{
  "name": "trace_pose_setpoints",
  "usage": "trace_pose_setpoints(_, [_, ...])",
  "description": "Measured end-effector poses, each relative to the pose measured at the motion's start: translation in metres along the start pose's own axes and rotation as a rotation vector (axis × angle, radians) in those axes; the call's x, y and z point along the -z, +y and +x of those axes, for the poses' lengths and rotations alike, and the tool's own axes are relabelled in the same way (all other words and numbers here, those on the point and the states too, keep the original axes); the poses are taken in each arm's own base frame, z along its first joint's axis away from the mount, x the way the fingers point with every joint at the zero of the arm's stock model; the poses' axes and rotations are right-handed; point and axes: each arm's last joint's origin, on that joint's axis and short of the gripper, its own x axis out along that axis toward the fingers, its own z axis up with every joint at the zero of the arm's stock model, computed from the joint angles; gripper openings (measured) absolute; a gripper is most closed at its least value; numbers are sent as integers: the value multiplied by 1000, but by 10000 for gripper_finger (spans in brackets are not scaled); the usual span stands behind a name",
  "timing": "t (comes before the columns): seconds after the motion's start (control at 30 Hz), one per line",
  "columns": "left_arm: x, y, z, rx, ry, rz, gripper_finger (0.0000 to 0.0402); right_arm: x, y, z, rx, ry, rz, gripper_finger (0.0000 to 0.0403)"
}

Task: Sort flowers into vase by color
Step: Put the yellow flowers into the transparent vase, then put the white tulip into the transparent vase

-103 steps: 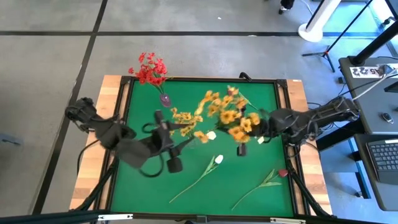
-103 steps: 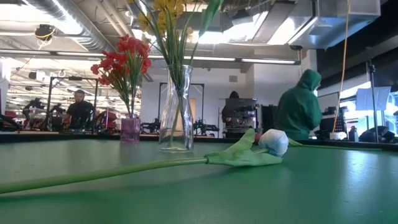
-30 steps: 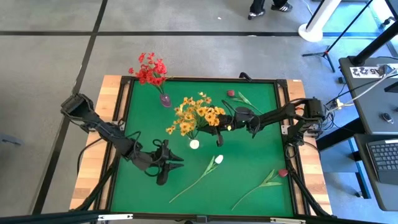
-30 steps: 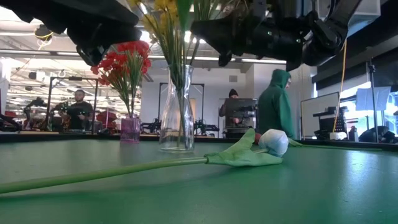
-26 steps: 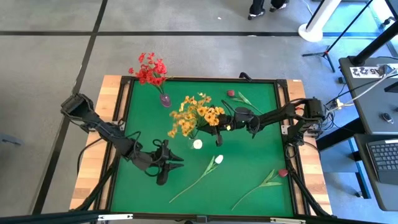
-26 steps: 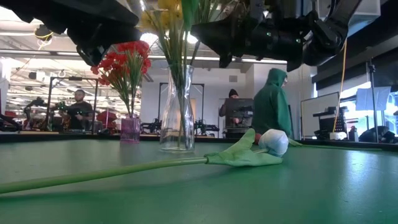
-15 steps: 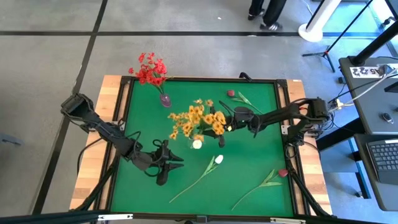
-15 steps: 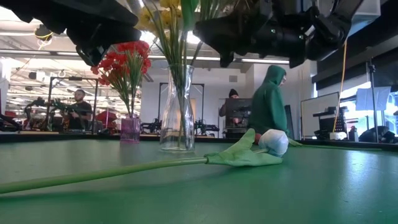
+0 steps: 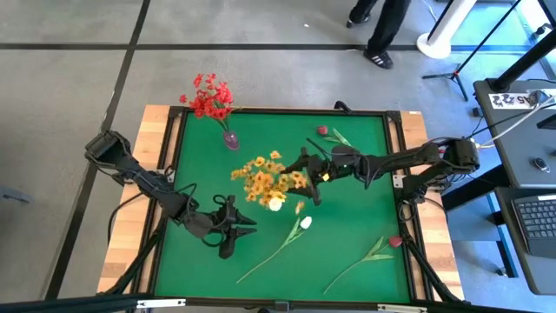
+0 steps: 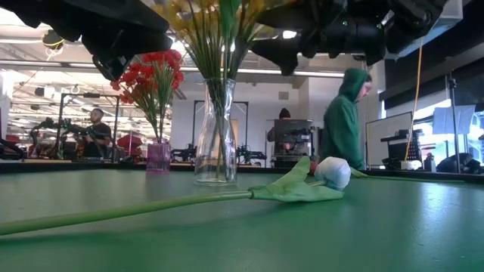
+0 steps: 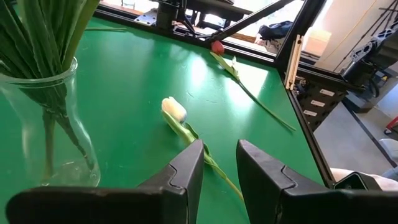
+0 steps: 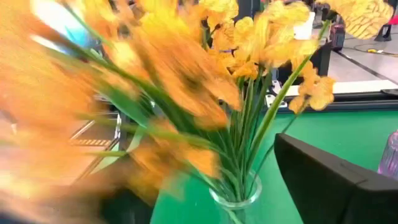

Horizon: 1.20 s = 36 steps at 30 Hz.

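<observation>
High view: you see the green table mat [image 9: 347,235] with both arms over it. The right gripper [image 9: 306,178] reaches in from the right side and sits just beside the yellow-orange flowers [image 9: 265,180], which stand in the clear glass vase [image 10: 215,132] near the middle of the mat. The right wrist view shows these blooms close to the camera, with their green stems gathered into the vase neck. One dark finger shows in that view; you cannot tell from the pictures whether the right jaws are wide, narrow or holding a stem.

The left gripper [image 9: 233,233] hangs over the front left part of the mat, apart from every flower. In the left wrist view you see its two fingers [image 11: 183,174] with a narrow gap between them and nothing held.

Locate the remaining flowers as follows:
- The red flowers [image 9: 208,96] stand in a small purple vase [image 9: 231,139] at the back left of the mat.
- One white tulip [image 9: 304,223] lies flat on the mat, in front of the clear vase, its stem running toward the front left.
- One dark pink rose bud [image 9: 395,242] lies near the front right edge of the mat.
- A second dark pink bud [image 9: 321,131] lies at the back of the mat, close to the right arm.

Low view: a person in a green hooded top [image 10: 344,121] stands in the room behind the table.
</observation>
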Motion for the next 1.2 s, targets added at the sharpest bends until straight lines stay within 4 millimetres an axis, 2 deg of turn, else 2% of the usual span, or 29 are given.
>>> trace_pose_setpoints(0.13, [0,0,0,0,0,-1,92,-7,4,-8,-9,24,3,318])
trace_pose_setpoints(0.27, [0,0,0,1,1,-3,92,-11,7,-21,34,118,-3,319])
trace_pose_setpoints(0.43, [1,0,0,10,11,-78,92,-16,14,-46,113,258,6,319])
trace_pose_setpoints(0.53, [2,-2,0,75,56,-145,92,-20,19,-63,148,331,20,319])
trace_pose_setpoints(0.7, [12,-15,1,104,136,-160,92,-23,25,-88,223,419,35,319])
trace_pose_setpoints(0.93, [12,-49,29,50,223,-82,102,-29,29,-105,282,426,48,319])
trace_pose_setpoints(1.03, [10,-62,45,-6,290,-33,125,-32,30,-107,286,410,44,319])
trace_pose_setpoints(1.2, [9,-71,77,-132,391,-5,181,-34,31,-111,302,402,39,319])
